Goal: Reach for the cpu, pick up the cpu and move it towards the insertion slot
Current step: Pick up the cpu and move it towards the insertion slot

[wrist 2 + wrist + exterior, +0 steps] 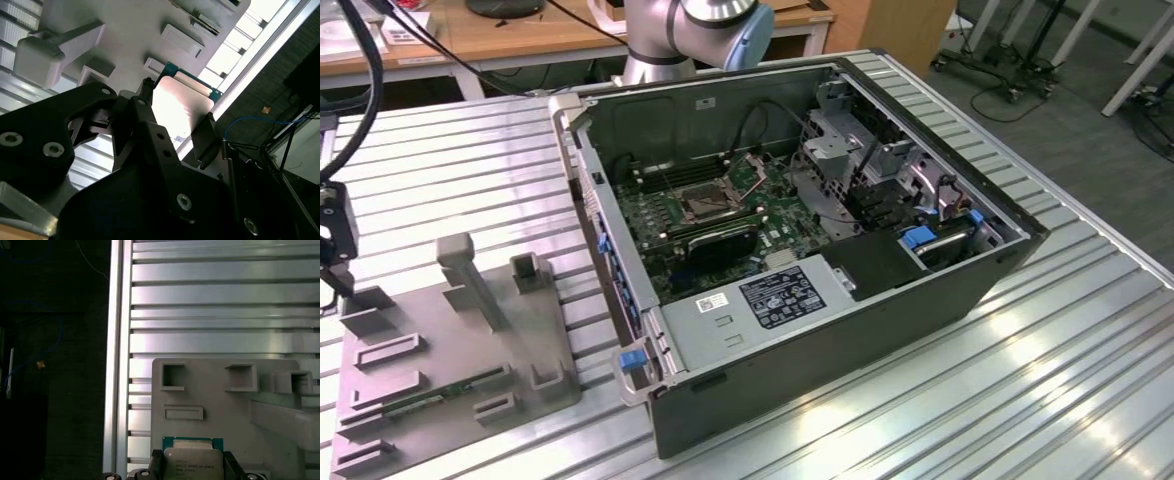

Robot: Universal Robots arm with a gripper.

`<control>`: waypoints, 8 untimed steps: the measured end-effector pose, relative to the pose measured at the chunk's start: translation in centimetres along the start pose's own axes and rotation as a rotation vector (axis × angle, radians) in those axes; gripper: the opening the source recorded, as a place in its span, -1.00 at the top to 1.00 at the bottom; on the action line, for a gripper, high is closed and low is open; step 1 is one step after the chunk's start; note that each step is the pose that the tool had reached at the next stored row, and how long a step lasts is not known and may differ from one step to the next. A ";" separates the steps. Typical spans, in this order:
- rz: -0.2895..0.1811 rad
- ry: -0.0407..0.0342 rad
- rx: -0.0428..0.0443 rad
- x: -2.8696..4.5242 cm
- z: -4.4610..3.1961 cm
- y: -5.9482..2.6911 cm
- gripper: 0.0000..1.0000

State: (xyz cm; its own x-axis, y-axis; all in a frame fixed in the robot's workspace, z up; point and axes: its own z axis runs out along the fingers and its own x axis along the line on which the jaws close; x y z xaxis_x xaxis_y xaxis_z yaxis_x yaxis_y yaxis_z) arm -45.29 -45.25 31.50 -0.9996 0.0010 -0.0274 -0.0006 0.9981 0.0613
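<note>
The gripper [176,109] pinches the cpu [186,100] by two opposite edges, some way above the grey tray [215,400], well apart from the insertion slot [707,203] inside the computer case [854,330]. The chip looks light, stiff and probably fragile underneath, so the edges are the safest hold.

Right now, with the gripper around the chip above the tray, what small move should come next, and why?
Probably a short lift straight up. In the second wrist view the gripper looks shut on opposite edges of the chip, well up over the grey tray with its raised posts; the socket lies inside the open case.
</note>
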 end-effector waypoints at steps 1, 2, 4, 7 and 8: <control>0.000 -0.0006 0.0000 0.00 -0.09 0.00 -0.09; 0.000 -0.0018 0.0000 0.01 -0.17 0.01 -0.09; 0.000 -0.0038 0.0000 0.02 -0.32 0.02 -0.09; 0.000 -0.0058 0.0000 0.03 -0.49 0.03 -0.09; 0.000 -0.0063 0.0000 0.03 -0.53 0.03 -0.09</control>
State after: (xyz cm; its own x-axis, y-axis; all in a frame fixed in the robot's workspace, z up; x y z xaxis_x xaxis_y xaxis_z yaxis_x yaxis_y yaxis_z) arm -45.33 -45.25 32.04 -0.9994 0.0010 -0.0337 -0.0010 0.9981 0.0613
